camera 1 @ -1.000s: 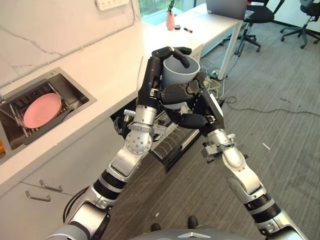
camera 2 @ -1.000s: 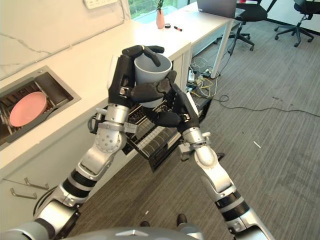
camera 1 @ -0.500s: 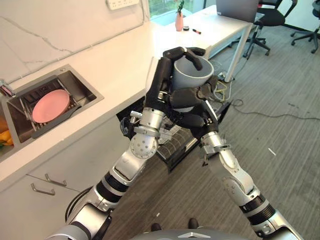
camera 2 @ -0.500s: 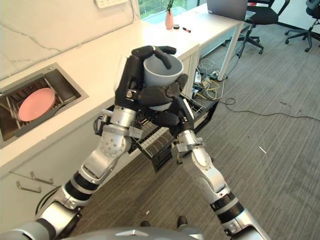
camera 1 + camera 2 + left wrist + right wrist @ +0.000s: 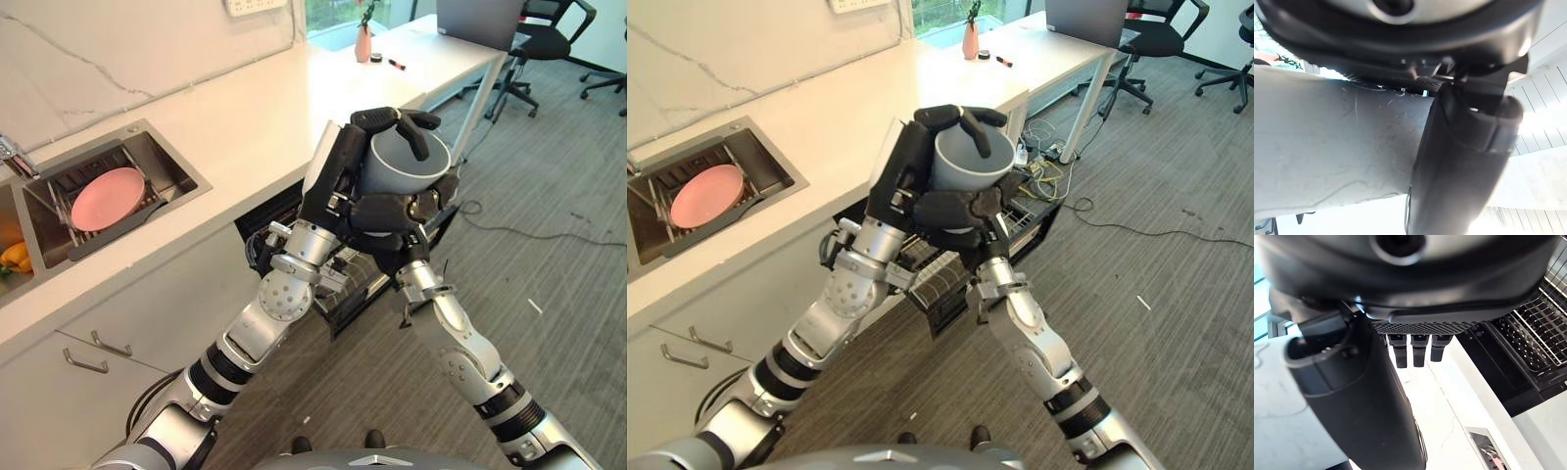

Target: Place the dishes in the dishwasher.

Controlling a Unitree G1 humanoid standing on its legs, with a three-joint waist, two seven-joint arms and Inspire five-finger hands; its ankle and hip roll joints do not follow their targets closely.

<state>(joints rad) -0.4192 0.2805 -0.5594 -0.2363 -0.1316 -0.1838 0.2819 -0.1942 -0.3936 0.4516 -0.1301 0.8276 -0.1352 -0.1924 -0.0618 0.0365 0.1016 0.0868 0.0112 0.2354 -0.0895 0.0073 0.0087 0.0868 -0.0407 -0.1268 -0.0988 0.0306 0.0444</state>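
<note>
We see both hands up in front of the tabletop [image 5: 225, 117], w/ a grey bowl [image 5: 402, 171] held between them above the pulled-out dishwasher rack [image 5: 936, 279]. The left hand [image 5: 338, 171] is wrapped round the bowl's side – its fingers curl over the far rim and dip inside, so it's clenched on the bowl. The right hand [image 5: 387, 211] sits under and against the bowl's near side, fingers straight and open, only supporting it. In the left wrist view the bowl's pale scratched wall [image 5: 1332, 152] runs across, w/ a dark finger [image 5: 1459, 166] laid on it. The right wrist view shows the rack's wire grid [image 5: 1540, 333] past the hand's fingers.

The bowl is upright, opening up, not touching the rack – well above it.

To the left, a sink [image 5: 167, 162] is sunk into the tabletop; a pink plate [image 5: 106, 198] leans tilted in the sink's drainer. Something yellow [image 5: 15, 257] shows at the sink's edge; we can't tell what. Far end of the tabletop: a pink vase [image 5: 363, 44], a small dark item and a marker [image 5: 395, 65] beside it. A laptop [image 5: 475, 20] and office chairs [image 5: 549, 39] stand further off. White socket strip [image 5: 257, 5] on the wall. No writing we can read anywhere.
</note>
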